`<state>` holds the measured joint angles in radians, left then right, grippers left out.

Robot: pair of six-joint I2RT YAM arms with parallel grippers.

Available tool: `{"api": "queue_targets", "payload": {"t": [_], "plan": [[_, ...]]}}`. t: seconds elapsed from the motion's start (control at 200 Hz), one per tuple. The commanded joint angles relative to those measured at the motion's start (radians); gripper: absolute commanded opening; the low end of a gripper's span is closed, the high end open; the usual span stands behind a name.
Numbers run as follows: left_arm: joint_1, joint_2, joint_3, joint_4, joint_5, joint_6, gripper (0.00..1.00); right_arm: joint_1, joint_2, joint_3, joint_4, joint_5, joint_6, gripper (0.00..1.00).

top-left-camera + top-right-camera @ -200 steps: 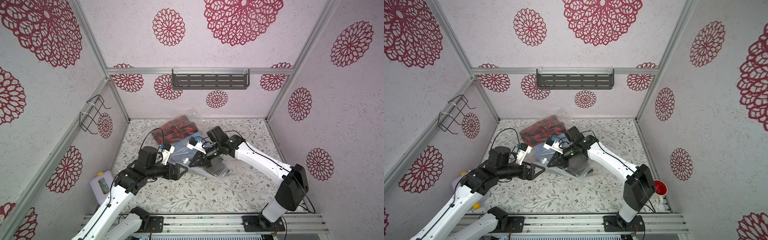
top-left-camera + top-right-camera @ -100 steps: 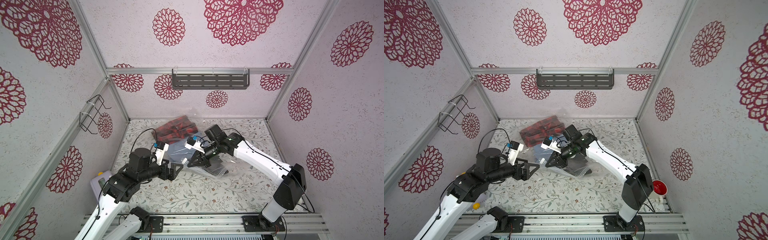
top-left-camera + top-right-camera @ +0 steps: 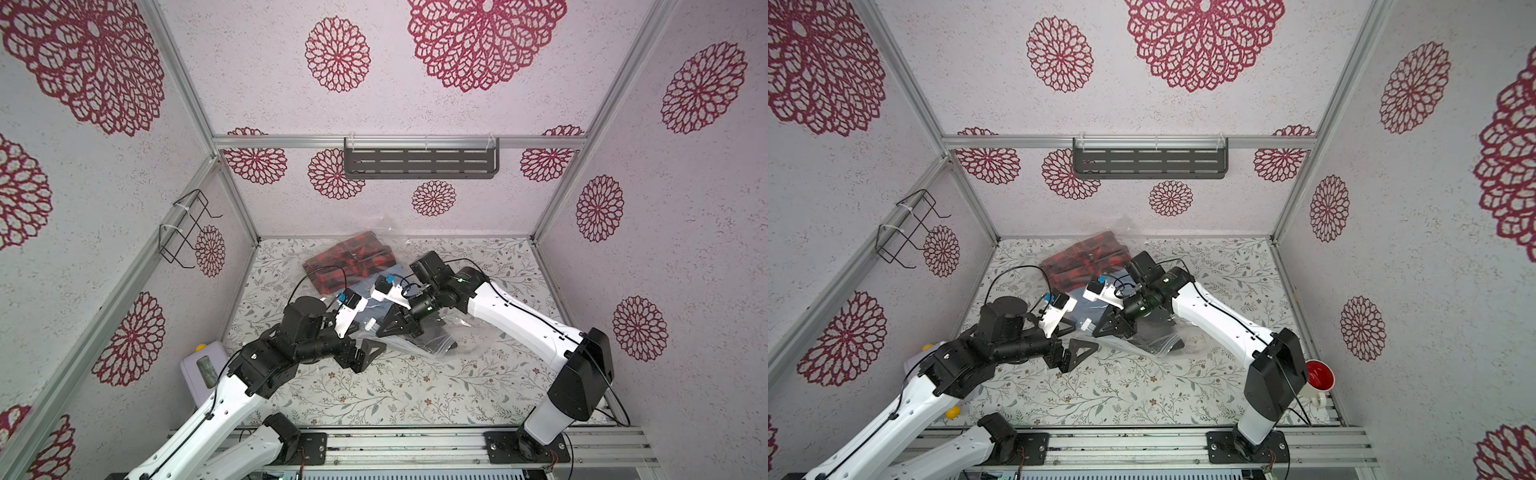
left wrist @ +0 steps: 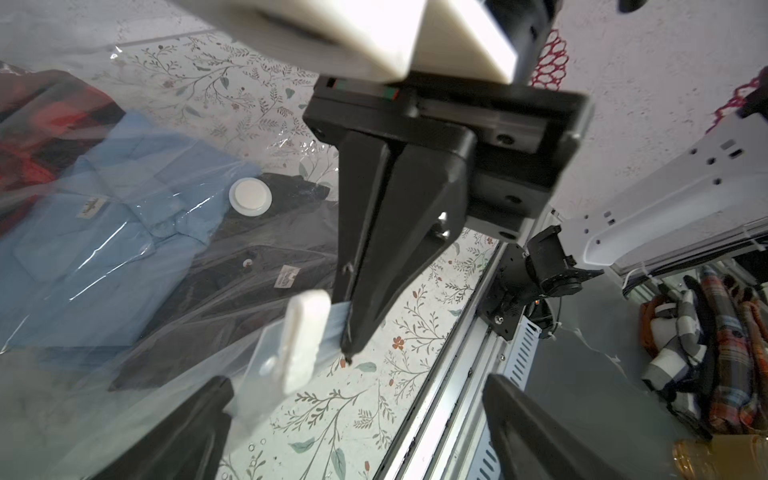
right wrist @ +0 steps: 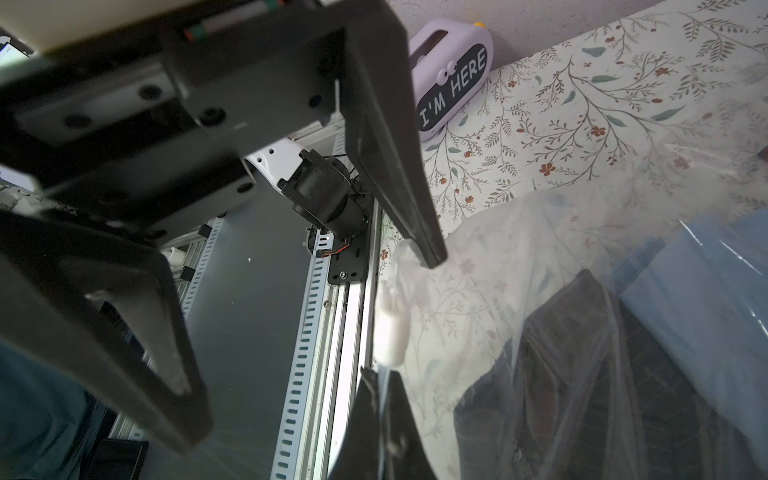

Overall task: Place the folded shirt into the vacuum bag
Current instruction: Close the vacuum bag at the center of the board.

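The clear vacuum bag lies crinkled mid-table, its round white valve on top. Under its plastic lie a folded blue shirt, a dark shirt and a red plaid shirt. My right gripper is shut on the bag's zip edge, right beside the white slider clip; the film runs between its fingers. My left gripper hangs wide open just in front of that edge, its fingers empty and not touching the bag.
A lilac "I'M HERE" box stands at the front left corner. A red cup sits beyond the front right edge. A metal rail runs along the front; a wire rack and a dark shelf hang on the walls.
My left arm shifted slightly to the left and back again, gripper open throughout. The right gripper kept its hold on the bag's edge and stayed nearly still.
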<state>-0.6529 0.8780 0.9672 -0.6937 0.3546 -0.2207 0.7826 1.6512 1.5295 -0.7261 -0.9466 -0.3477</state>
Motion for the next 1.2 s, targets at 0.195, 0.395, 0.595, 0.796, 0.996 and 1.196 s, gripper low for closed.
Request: {"api": "queue_targets", "payload": {"t": [0.195,0.395,0.595,0.796,0.996,1.196], "plan": [[-0.027,0.016,0.031,-0.020,-0.128,0.073,0.97,0.000,-0.104,0.002,0.020,-0.057,-0.022,0.00],[-0.027,0.012,0.054,-0.027,-0.077,0.074,0.89,-0.006,-0.132,-0.022,0.048,-0.056,-0.010,0.00],[-0.037,0.061,0.053,-0.031,0.002,0.035,0.40,-0.024,-0.157,-0.048,0.090,-0.040,0.020,0.00],[-0.040,0.031,0.045,-0.032,-0.015,0.004,0.26,-0.046,-0.177,-0.080,0.133,-0.033,0.048,0.00],[-0.040,-0.038,0.016,-0.015,-0.004,-0.014,0.20,-0.052,-0.167,-0.078,0.151,-0.041,0.057,0.00],[-0.040,-0.050,0.023,-0.015,0.006,-0.013,0.00,-0.054,-0.154,-0.075,0.168,-0.049,0.065,0.00]]}}
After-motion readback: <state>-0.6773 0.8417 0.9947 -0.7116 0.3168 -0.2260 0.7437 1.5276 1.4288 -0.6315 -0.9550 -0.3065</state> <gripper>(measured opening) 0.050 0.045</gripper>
